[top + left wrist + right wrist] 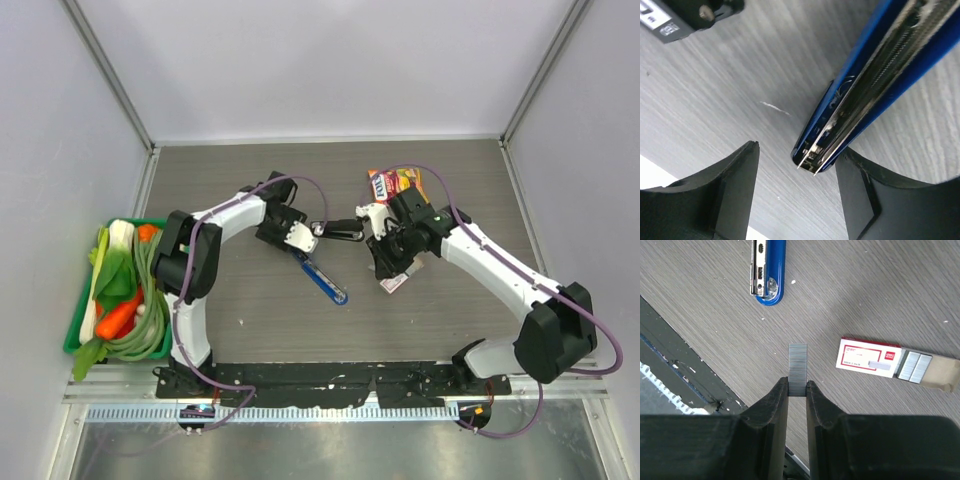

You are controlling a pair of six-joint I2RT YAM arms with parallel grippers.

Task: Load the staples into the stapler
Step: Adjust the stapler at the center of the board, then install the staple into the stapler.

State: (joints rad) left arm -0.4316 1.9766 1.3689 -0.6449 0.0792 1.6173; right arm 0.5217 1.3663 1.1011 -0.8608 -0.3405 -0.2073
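The right gripper (797, 387) pinches the staples (798, 362), with the staple box (865, 357) just right of its tips and the blue stapler (772, 270) ahead-left, its end between the parted jaws of the left gripper (799, 152).

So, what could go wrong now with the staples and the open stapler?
The staples are pinched only at one end by the right gripper, so the strip may tilt or break. The left gripper stands open around the end of the stapler, so it could slide when the strip pushes in.
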